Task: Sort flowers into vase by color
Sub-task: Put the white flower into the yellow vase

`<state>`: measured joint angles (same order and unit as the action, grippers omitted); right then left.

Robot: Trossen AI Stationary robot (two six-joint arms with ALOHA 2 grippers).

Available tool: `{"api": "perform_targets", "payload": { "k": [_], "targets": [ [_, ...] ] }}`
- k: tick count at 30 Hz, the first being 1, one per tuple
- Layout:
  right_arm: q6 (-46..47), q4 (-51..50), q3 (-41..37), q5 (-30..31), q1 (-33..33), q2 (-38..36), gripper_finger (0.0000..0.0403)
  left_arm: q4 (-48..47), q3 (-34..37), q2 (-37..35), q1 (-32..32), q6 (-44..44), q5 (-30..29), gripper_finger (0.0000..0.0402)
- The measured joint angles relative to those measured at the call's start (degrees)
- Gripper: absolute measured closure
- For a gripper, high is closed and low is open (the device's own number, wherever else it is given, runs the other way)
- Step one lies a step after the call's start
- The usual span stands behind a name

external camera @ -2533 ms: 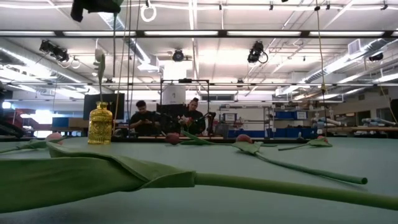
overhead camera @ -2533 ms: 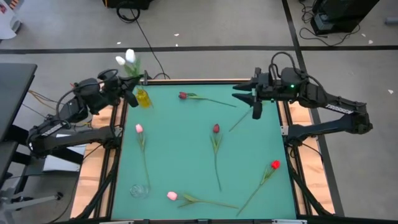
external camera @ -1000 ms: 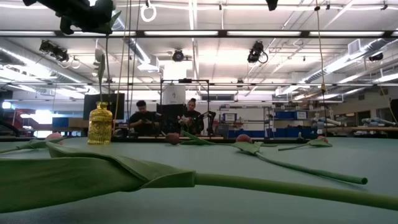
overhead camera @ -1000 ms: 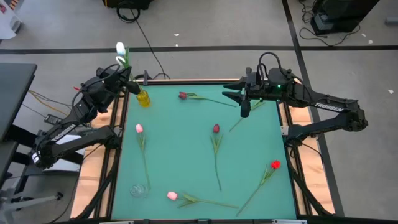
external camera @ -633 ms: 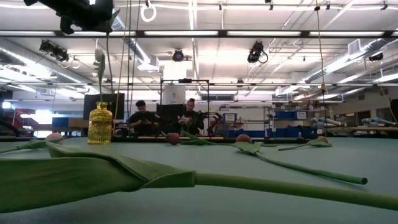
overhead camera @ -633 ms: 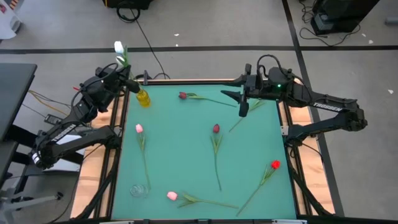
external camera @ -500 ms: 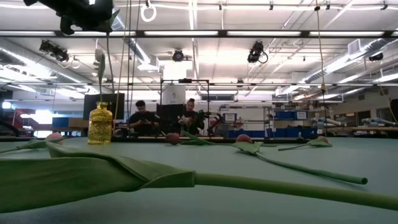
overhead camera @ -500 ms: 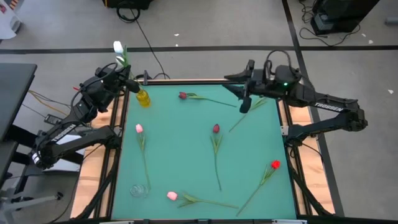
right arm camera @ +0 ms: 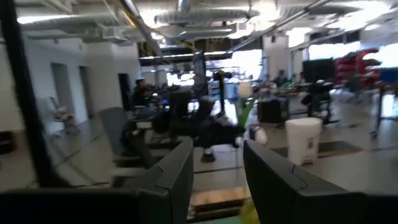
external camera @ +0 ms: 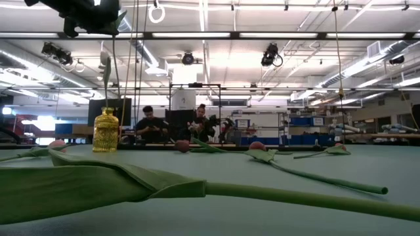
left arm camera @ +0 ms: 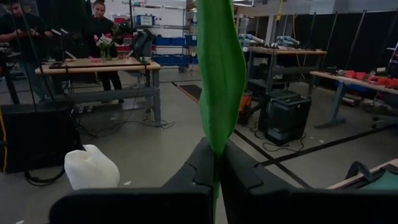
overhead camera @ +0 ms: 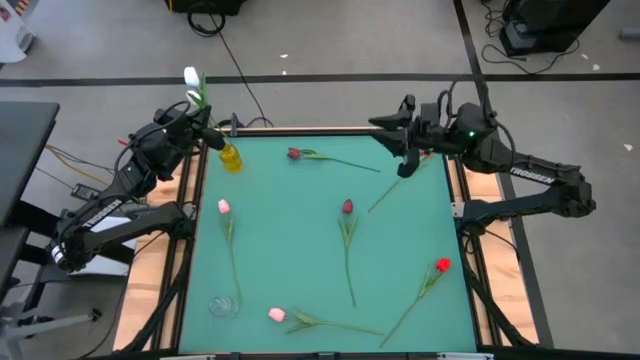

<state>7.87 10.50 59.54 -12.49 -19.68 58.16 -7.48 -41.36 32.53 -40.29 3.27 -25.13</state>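
- The left gripper (overhead camera: 203, 128) is at the upper left corner of the green table (overhead camera: 300, 240) in the high view, right above the yellow vase (overhead camera: 230, 157).
- Its fingers (left arm camera: 239, 171) are pressed together on the green stem of a white flower (overhead camera: 192, 80) (the white head pokes out past the table edge, over the floor).
- In the low view the stem hangs straight down from this gripper toward the mouth of the yellow vase, at the left of the frame.
- The right gripper (overhead camera: 408, 152) is at the upper right of the table, up in the air, with its fingers (right arm camera: 177, 171) apart and nothing between them.
- A dark maroon flower (overhead camera: 294, 154) lies near the top middle of the table, its stem pointing to the right.
- Another dark flower (overhead camera: 347, 207) lies in the middle, with its stem running down the frame.
- A pink flower (overhead camera: 223, 207) lies at the left side, below the yellow vase.
- A second pink flower (overhead camera: 276, 314) lies near the bottom edge.
- A bright red flower (overhead camera: 442, 265) lies at the lower right.
- A clear glass vase (overhead camera: 224, 305) stands at the lower left, just beside the second pink flower.
- One more green stem (overhead camera: 385, 194) lies below the right gripper; its pinkish-red head can be seen only partly.
- People (external camera: 149, 123) stand at another table far behind the table in the low view.
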Motion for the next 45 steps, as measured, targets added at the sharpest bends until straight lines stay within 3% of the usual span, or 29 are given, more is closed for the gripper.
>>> {"api": "perform_targets", "payload": {
  "k": [5,9,28,45],
  "targets": [
    [4.0,12.7,-10.3,0.6,-1.9,-5.9,0.0254,-0.2,0.0,-0.1,0.0,-0.2,0.0,0.0390],
    [5.5,13.5,-13.4,0.7,-2.9,-8.3,0.0254,-0.2,0.0,0.0,0.0,-0.3,-0.1,0.0390],
    [4.6,2.7,-13.5,0.8,-3.1,-8.5,0.0254,-0.3,0.0,0.0,0.0,-1.2,-0.1,0.0390],
    [4.1,2.7,-13.5,0.8,-3.1,-8.5,0.0254,-4.7,0.0,0.2,0.0,1.6,-0.1,0.0390]
  ]
}}
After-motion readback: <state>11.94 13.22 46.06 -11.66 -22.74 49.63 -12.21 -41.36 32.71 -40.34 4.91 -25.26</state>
